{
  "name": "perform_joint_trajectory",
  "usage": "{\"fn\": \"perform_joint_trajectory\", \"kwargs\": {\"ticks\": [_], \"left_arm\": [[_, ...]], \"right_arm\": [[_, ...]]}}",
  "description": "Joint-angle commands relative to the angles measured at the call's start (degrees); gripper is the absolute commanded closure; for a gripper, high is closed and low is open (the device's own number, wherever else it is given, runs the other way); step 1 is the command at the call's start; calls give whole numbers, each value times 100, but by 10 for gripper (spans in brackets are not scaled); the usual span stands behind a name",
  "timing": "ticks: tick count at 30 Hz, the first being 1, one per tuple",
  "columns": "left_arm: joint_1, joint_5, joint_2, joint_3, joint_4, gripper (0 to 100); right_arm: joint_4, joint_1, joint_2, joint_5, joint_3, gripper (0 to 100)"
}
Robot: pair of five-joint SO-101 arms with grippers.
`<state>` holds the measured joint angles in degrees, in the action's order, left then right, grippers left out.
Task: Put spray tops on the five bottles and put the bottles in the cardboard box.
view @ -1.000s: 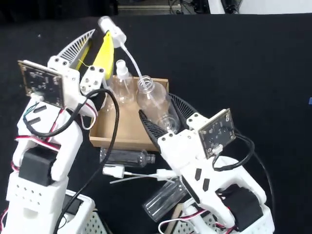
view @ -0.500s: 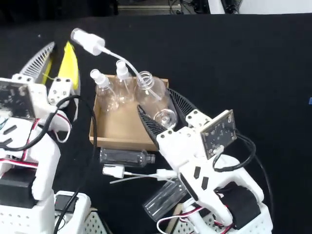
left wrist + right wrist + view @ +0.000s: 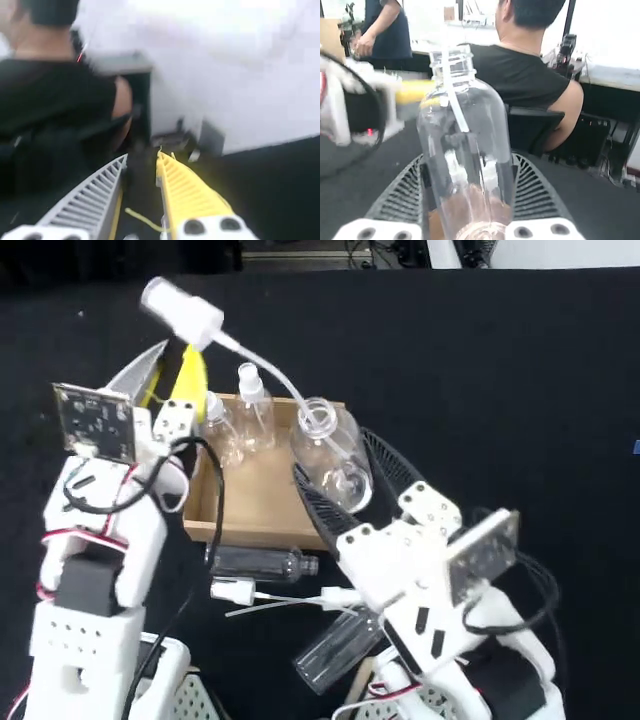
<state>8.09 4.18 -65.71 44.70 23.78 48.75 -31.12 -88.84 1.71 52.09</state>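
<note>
right fingers (image 3: pixel 395 195) clamp a clear bottle (image 3: pixel 335 455) held over the far right corner of the cardboard box (image 3: pixel 250 502). a spray top (image 3: pixel 180 310) has its tube in the bottle's neck, and its head sits just beyond the narrowly parted left fingers (image 3: pixel 185 190).

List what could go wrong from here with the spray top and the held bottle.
The spray top sits high off the bottle, with only its tube in the neck. It could tip out or bend instead of seating.
The right end effector holds the bottle at the cardboard box edge. Pushing the top down may slip it or knock the two capped bottles inside.
</note>
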Motion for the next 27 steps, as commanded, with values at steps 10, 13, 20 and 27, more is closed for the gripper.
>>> {"fn": "perform_joint_trajectory", "kwargs": {"ticks": [10, 13, 20, 27], "left_arm": [[664, 149, -97, -84, -1609, 916], [725, 809, -53, -242, -1600, 916], [1262, 1486, -53, -330, -1600, 916], [1798, 2048, -44, -286, -1574, 919]], "right_arm": [[-123, -79, -119, 0, 127, 970], [-132, -79, -127, 9, 242, 970], [-167, -97, -127, 18, 382, 970], [-185, -70, -127, 18, 602, 970]]}}
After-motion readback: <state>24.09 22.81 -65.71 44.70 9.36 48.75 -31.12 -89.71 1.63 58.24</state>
